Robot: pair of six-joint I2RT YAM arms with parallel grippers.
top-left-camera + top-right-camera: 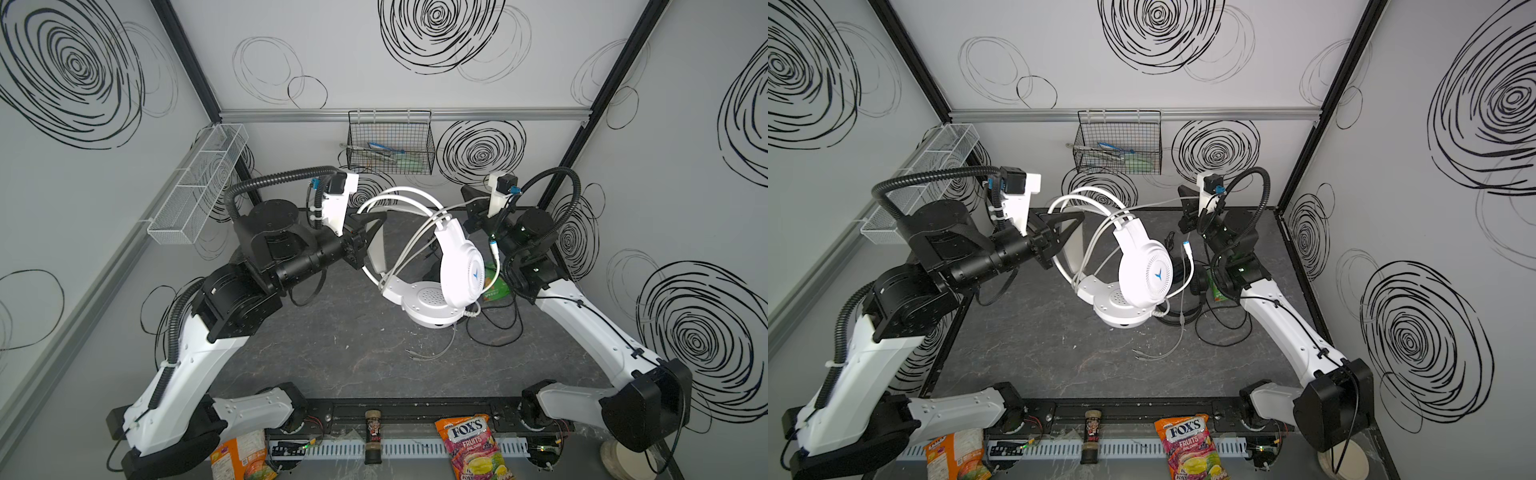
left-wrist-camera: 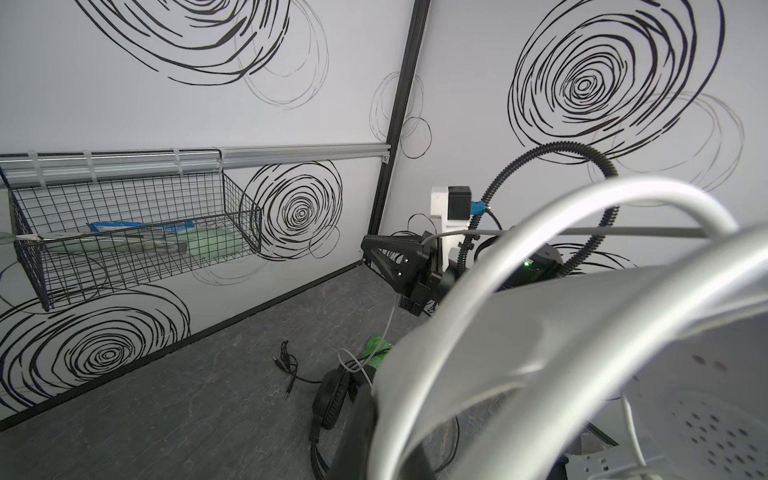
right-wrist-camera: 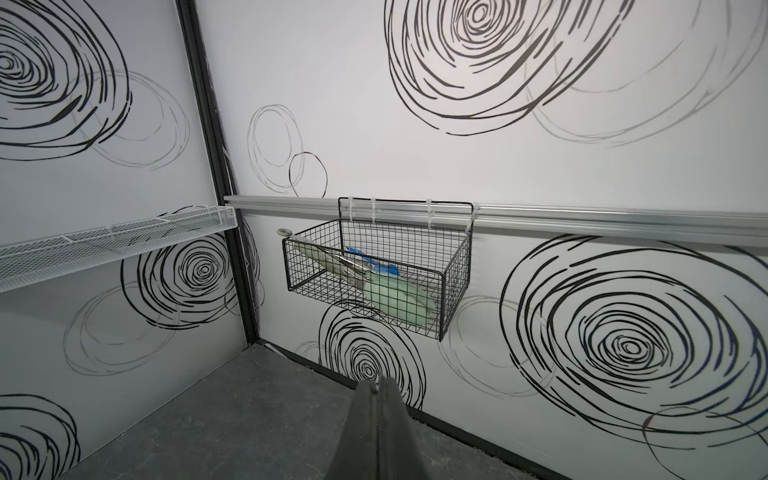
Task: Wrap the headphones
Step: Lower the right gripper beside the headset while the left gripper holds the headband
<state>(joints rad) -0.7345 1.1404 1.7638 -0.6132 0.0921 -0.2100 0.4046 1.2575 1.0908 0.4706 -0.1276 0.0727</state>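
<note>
The white headphones (image 1: 457, 266) hang in mid-air over the table's middle, ear cups low, with a blue logo on one cup. My left gripper (image 1: 374, 220) is shut on their headband (image 2: 540, 332); one dark finger (image 2: 357, 424) shows beside the band. Several turns of the white cable (image 1: 415, 245) cross the headband. From there the cable runs taut to my right gripper (image 1: 469, 197), which is shut (image 3: 378, 384) on it near the finger bases. The cable's end plugs (image 1: 415, 355) lie on the table. The black headphones (image 2: 332, 395) lie on the table behind the white ones, their cable (image 1: 494, 328) loose.
A black wire basket (image 1: 390, 145) with utensils hangs on the back wall, and a white mesh shelf (image 1: 199, 187) on the left wall. A green packet (image 1: 496, 286) lies by the right arm. A candy bag (image 1: 469, 444), an orange packet (image 1: 241, 457) and a small bottle (image 1: 372, 436) sit at the front edge.
</note>
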